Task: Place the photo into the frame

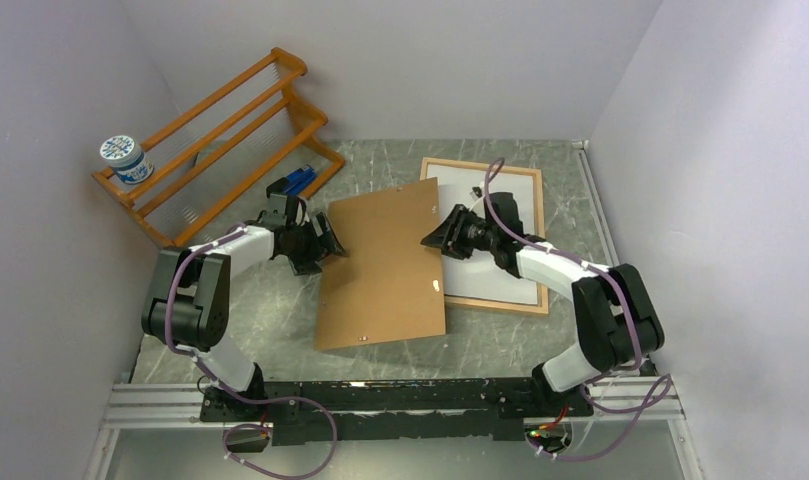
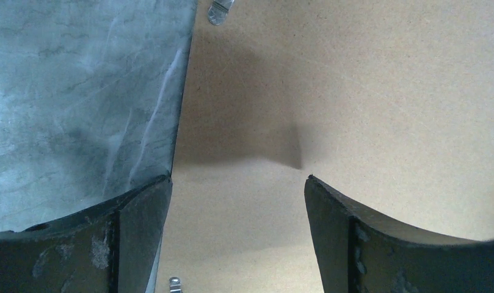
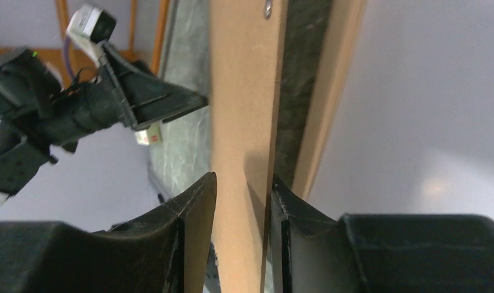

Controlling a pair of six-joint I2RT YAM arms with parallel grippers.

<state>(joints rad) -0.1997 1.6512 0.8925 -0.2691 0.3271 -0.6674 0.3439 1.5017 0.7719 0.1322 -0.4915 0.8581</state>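
The frame [image 1: 536, 200], with a thin light-wood border, lies flat at the right back. A plain white sheet [image 1: 495, 275] lies inside it, blank side up; this looks like the photo's back. The brown backing board [image 1: 380, 265] lies in the middle, its right edge over the frame's left side. My right gripper [image 1: 436, 238] is closing on the board's right edge [image 3: 244, 122], one finger at each face. My left gripper [image 1: 332, 245] is open at the board's left edge [image 2: 189, 91], with the board showing between its fingers [image 2: 140, 226].
An orange-brown slatted rack [image 1: 230, 130] stands at the back left with a white-and-blue tub [image 1: 125, 158] on its end and a blue object [image 1: 300, 180] beside it. Small metal clips [image 1: 437, 286] sit on the board. Walls close in on the left, back and right.
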